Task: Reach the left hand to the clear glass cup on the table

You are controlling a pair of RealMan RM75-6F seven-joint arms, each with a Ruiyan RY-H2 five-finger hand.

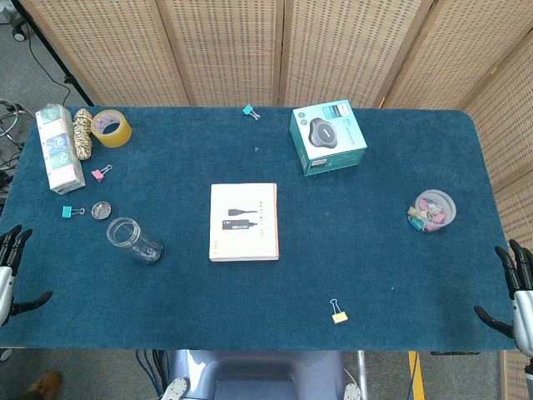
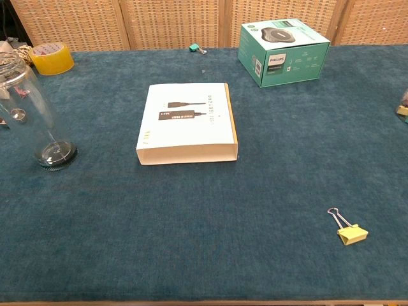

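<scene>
Your left hand point(image 1: 12, 271), fingers spread and empty, waits off the table's point(image 1: 350, 250) edge; approach the upright glass cup point(image 1: 133, 240) level.

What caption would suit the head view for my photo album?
Both robot hands, left hand and right hand, wait open at the table edges; clear glass cup untouched.

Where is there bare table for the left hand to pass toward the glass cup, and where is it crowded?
Bare cloth runs from the left hand to the glass cup, and between cup and white box. Crowded behind the cup: small metal lid, teal clip, pink clip, tape roll.
</scene>
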